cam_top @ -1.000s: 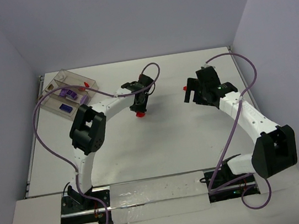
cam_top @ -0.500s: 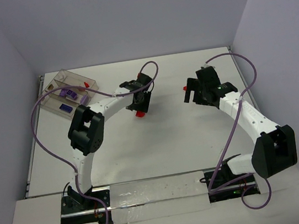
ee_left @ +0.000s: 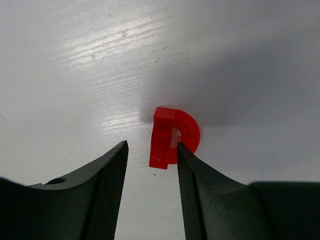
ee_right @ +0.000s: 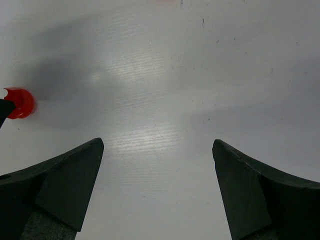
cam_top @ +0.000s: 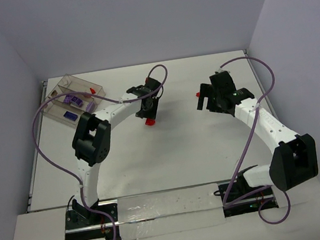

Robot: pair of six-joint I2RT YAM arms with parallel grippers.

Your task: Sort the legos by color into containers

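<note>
A rounded red lego lies on the white table near the middle. In the left wrist view it sits just beyond my fingertips, its flat side between them and its curved side next to the right fingertip. My left gripper hangs right over it, jaws narrowly apart and holding nothing. The clear tray stands at the far left and holds purple bricks and a small red piece. My right gripper is wide open and empty. The red lego shows at its left.
Purple cables loop off both arms above the table. The side walls stand close at left and right. The right arm reaches in from the near right.
My left gripper has shifted slightly left and up over the red lego. The right arm has not moved.
</note>
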